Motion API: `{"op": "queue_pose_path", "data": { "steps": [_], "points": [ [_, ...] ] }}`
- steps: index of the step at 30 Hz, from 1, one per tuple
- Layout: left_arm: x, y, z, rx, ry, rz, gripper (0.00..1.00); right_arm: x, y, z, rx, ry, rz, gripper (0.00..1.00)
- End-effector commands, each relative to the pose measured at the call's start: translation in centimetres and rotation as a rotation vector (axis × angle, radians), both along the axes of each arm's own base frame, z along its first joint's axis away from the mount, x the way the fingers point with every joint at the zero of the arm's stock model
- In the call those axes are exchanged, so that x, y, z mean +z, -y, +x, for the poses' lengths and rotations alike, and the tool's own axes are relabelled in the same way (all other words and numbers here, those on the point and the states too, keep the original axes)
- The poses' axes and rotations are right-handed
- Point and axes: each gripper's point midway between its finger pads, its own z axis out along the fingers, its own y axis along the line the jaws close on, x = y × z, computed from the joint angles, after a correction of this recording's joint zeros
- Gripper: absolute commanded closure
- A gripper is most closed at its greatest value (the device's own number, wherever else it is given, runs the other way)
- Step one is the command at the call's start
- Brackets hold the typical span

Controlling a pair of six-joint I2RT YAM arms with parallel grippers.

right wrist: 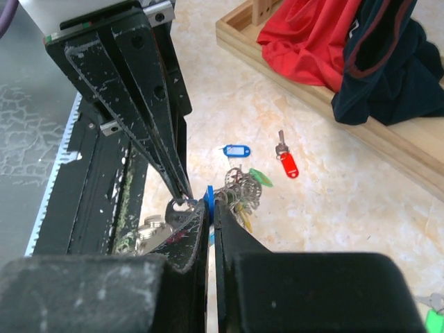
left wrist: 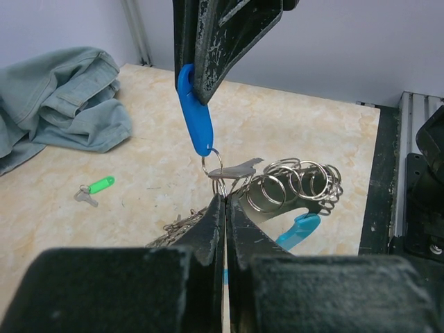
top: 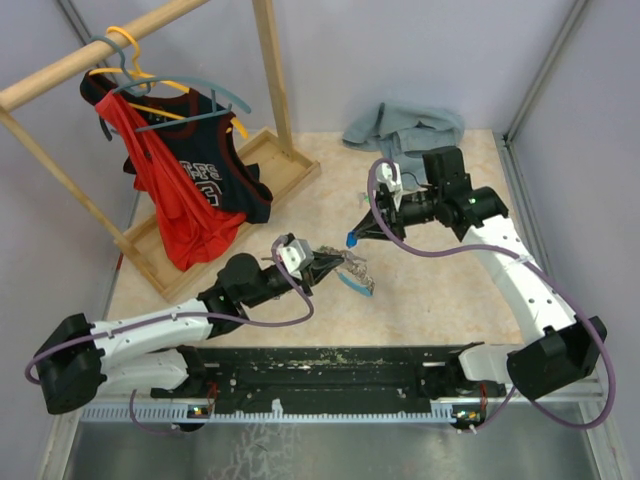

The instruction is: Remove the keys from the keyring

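My left claw (left wrist: 223, 208) is pinched fully closed, only its very tips biting the thin metal of the keyring (left wrist: 298, 184), whose coil of silvery loops hangs just to the right of those tips, lifted off the table (left wrist: 291, 118). My right claw (right wrist: 210, 211) is just as tight, clamped flat on the blue tag (left wrist: 195, 118), which joins through a small ring (left wrist: 211, 164) to a silver key (left wrist: 237, 168) lying right at my left fingertips. The weak point, I judge, is that smooth plastic. If I pull too hard or off-axis, the tag may slide out of my right fingers, or its eyelet may tear, before the small ring works free of the coil. My left hold is equally slight: a twist could let the wire slip and drop the whole bunch, light-blue tag (left wrist: 298, 232) and all, onto the table. A straight pull may only draw the loops taut instead of threading the ring round its split. Farther out, a green-tagged key (left wrist: 97, 186) and a red-tagged key (right wrist: 286, 164) lie loose on the table, and a falling bunch could land among them and tangle.
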Motion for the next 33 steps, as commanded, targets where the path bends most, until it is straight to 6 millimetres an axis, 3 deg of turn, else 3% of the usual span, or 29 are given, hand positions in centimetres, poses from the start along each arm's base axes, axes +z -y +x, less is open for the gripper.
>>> {"op": "queue_pose_path", "data": {
  "steps": [1,11,21,33],
  "points": [
    [0.6,-0.5,-0.6,-0.017,0.039,-0.041,1.00,1.7,-0.1,0.6,0.020,0.103,0.065,1.00],
    [2.1,-1.4,-0.9,-0.004,0.073,-0.124,1.00,0.4,0.2,0.6,0.064,0.080,0.112,1.00],
    [3.3,-2.0,-1.4,-0.008,0.092,-0.182,1.00,-2.5,0.4,-0.4,0.172,0.226,0.129,1.00],
    [4.4,-2.8,-2.1,-0.016,0.110,-0.255,1.00,-4.6,0.6,-1.1,0.233,0.332,0.134,1.00]
  ]
}}
